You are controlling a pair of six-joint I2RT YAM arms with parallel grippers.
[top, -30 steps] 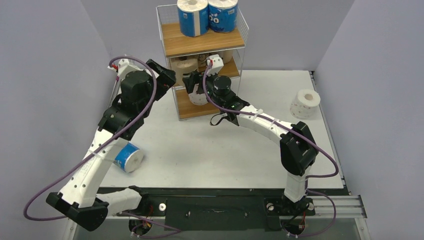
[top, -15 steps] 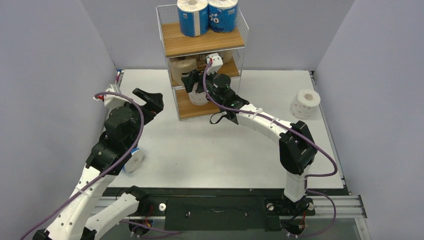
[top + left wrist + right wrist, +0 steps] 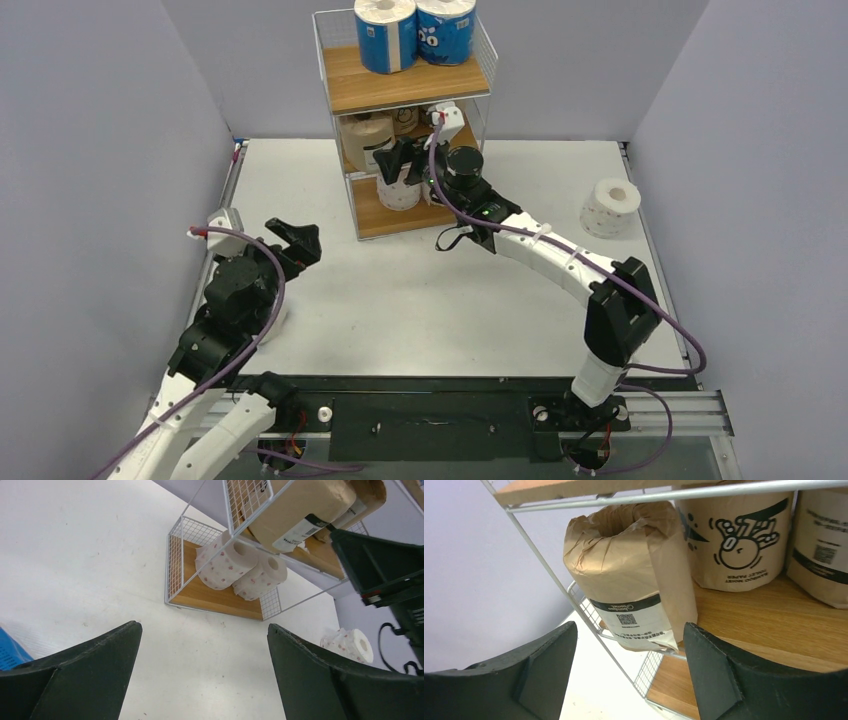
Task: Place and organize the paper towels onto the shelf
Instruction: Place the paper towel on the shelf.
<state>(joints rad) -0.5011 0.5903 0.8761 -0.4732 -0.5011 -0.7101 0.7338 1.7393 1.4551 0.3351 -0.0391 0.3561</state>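
- Counted two blue rolls (image 3: 385,35) side by side on the top board of the shelf (image 3: 400,92).
- Found three tan rolls (image 3: 629,575) on the middle board, one at the front corner against the wire and two behind it.
- Saw two white rolls (image 3: 227,562) touching each other on the bottom board.
- Noted a loose white roll (image 3: 610,207) on the table (image 3: 420,300), well right of the shelf.
- Caught only a sliver of a blue-wrapped roll (image 3: 10,652) at the edge of the left wrist view.
- Found the right gripper (image 3: 405,160) stretched out to the shelf's front at the middle tier, fingers spread apart and holding nothing.
- Found the left gripper (image 3: 290,240) high over the table's left side, well apart from the shelf and pointed toward it, jaws wide and empty.
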